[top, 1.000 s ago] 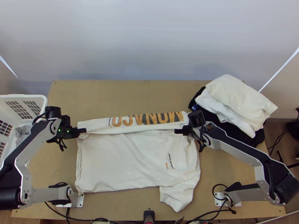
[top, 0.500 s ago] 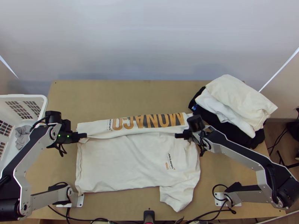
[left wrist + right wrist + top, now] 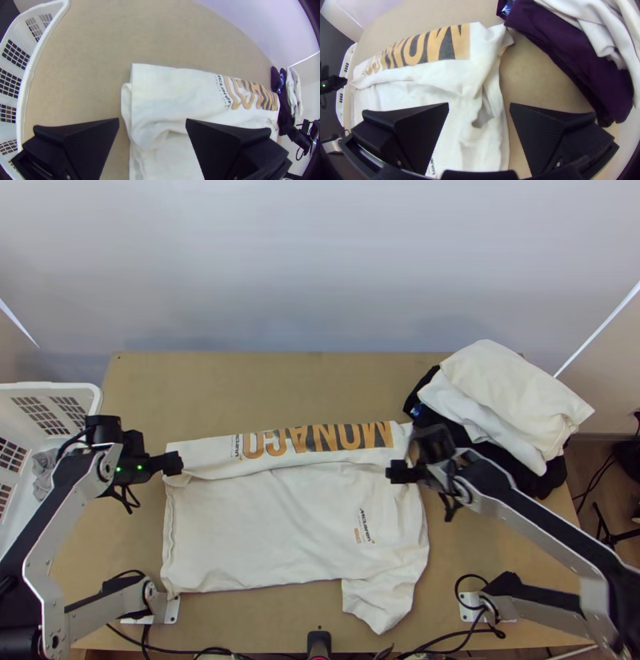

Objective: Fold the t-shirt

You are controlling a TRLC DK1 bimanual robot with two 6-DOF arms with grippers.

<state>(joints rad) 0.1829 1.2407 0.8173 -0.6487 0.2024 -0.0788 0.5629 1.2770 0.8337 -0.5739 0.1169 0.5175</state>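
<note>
Where right gripper (image 3: 390, 472) overlaps it in top view, t-shirt (image 3: 264, 524) partly hidden.

High over the near edge of the table (image 3: 280, 388), the top camera is looking steeply down on both pincers, the left gripper (image 3: 174, 463) and the right gripper (image 3: 395, 471), from farthest off. The left wrist camera is riding close behind the left gripper, facing out past its 2 fingers (image 3: 90, 143); the right wrist camera is doing likewise behind the right gripper's 2 fingers (image 3: 540, 140). All 3 views are sharing the t-shirt (image 3: 280, 524) between the pincers, the white basket (image 3: 88, 390) beside the left gripper and the clothes pile (image 3: 504, 392) beyond the right gripper. Each wrist view is also catching the opposite pincer, farther off.
</note>
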